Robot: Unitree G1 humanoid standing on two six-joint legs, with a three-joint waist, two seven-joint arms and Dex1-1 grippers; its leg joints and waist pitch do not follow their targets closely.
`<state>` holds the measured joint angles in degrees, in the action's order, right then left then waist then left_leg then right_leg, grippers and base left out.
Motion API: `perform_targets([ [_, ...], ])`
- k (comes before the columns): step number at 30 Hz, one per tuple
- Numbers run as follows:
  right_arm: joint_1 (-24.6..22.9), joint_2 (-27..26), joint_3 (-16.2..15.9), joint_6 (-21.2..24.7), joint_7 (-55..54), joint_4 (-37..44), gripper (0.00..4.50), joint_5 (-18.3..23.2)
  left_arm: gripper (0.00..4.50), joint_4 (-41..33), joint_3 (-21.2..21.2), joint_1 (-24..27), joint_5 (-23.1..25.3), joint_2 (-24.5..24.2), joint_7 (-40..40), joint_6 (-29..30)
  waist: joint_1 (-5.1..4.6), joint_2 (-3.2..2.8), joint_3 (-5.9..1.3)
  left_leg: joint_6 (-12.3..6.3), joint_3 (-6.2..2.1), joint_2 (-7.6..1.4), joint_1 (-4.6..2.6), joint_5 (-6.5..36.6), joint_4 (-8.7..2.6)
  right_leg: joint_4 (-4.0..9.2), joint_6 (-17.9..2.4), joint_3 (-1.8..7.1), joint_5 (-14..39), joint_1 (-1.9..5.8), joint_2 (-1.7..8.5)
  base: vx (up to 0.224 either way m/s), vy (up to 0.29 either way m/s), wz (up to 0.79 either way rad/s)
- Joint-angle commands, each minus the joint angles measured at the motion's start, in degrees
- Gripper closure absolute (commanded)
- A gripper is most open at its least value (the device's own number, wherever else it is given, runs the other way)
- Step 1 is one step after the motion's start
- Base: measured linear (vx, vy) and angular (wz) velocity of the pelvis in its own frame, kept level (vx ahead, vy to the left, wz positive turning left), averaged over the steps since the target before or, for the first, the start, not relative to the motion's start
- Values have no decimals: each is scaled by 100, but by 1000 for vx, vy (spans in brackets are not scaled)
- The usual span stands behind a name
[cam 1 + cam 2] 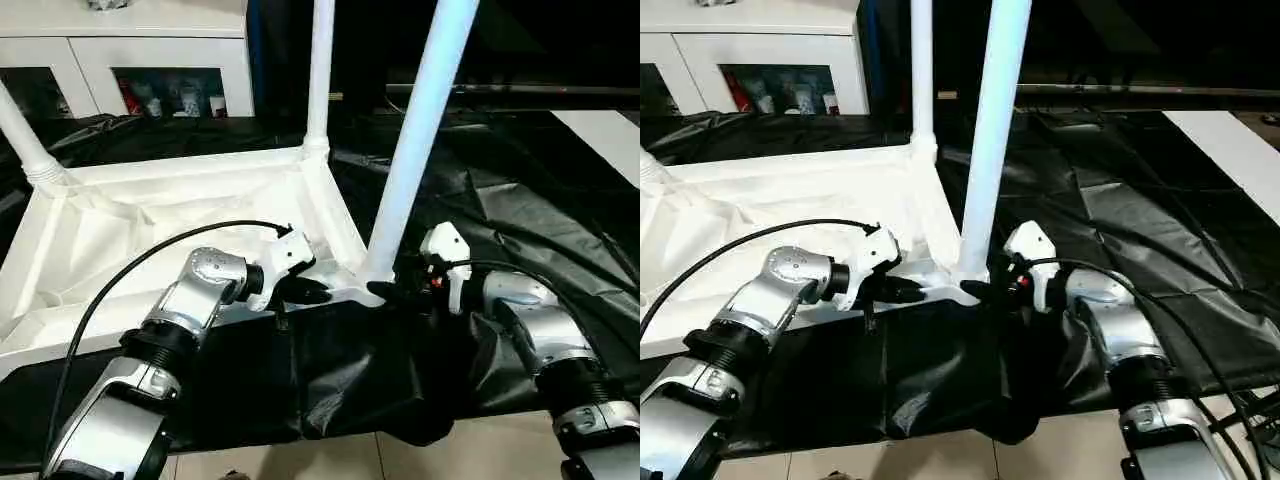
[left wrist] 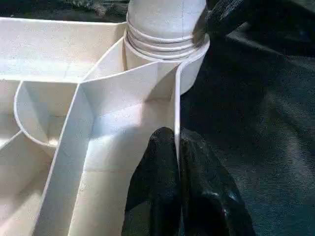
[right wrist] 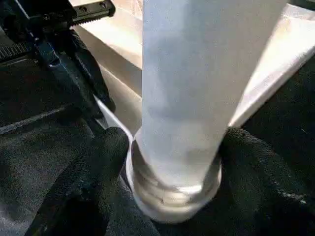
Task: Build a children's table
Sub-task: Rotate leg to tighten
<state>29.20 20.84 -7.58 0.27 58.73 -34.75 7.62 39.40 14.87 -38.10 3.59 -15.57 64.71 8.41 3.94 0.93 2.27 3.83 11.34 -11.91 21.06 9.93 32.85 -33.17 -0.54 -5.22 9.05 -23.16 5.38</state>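
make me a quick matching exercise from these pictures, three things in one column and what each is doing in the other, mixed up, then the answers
1. left gripper
2. right gripper
3. tabletop

A. lies underside up on the black cloth
B. shut on the tabletop's edge wall
C. fingers either side of the near leg's base

Pairs: 1-B, 2-C, 3-A

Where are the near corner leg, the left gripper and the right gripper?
near corner leg (image 1: 415, 150), left eye view, mid shaft.
left gripper (image 2: 178, 147), left wrist view, fingertips pinching the tabletop rim.
right gripper (image 3: 172, 147), right wrist view, between fingers around the leg's base.
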Motion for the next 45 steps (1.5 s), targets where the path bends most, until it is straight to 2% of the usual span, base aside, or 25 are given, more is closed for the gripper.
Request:
perform_targets([
  [1,63,-68,-245,-106,125,-76,128,-131,450,-157,86,57,-238,157,168,-41,5,67,-331,-356,-58,-169,-77,1282,-344,364,-1182,265,1644,266,323,0,0,0],
  [5,77,-85,-279,-226,147,-172,128,-203,450,-184,86,65,-213,174,167,-23,18,83,-331,-348,-61,-169,-74,1272,-346,363,-1145,266,1673,271,325,0,0,0],
  [13,114,-111,-271,-355,182,-290,198,-242,450,-217,91,81,-188,180,152,-7,39,74,-343,-396,-57,-169,-70,1148,-336,334,-1191,266,1473,282,319,0,0,0],
  [16,126,-114,-282,-413,204,-331,212,-262,450,-232,98,88,-181,175,155,8,38,74,-339,-384,-56,-167,-78,1223,-336,349,-1176,264,1596,275,321,0,0,0],
  [30,138,-155,-356,-654,253,-546,233,-373,450,-283,100,128,-175,127,197,45,39,86,-345,-412,-56,-167,-69,1146,-331,330,-1198,263,1509,284,315,0,0,0],
  [33,167,-181,-322,-646,181,-611,233,-364,450,-286,100,131,-176,119,208,48,37,79,-345,-405,-55,-168,-78,1176,-331,335,-1209,263,1535,276,317,0,0,0],
  [34,181,-202,-285,-579,204,-631,177,-307,450,-285,102,132,-173,117,207,42,36,83,-341,-407,-53,-167,-75,1191,-331,339,-1206,264,1547,276,316,0,0,0],
  [37,193,-224,-244,-448,255,-643,162,-226,450,-286,104,134,-168,116,198,40,42,77,-347,-410,-56,-171,-78,1148,-331,329,-1216,264,1496,280,317,0,0,0],
  [39,191,-217,-282,-512,199,-651,130,-298,450,-290,105,137,-169,112,205,42,42,80,-350,-409,-55,-169,-66,1117,-327,319,-1235,265,1443,286,320,0,0,0],
  [45,177,-230,-355,-646,118,-699,130,-427,450,-292,114,136,-164,108,220,51,72,71,-350,-382,-52,-174,-81,1122,-330,315,-1234,269,1420,282,315,0,0,0],
])
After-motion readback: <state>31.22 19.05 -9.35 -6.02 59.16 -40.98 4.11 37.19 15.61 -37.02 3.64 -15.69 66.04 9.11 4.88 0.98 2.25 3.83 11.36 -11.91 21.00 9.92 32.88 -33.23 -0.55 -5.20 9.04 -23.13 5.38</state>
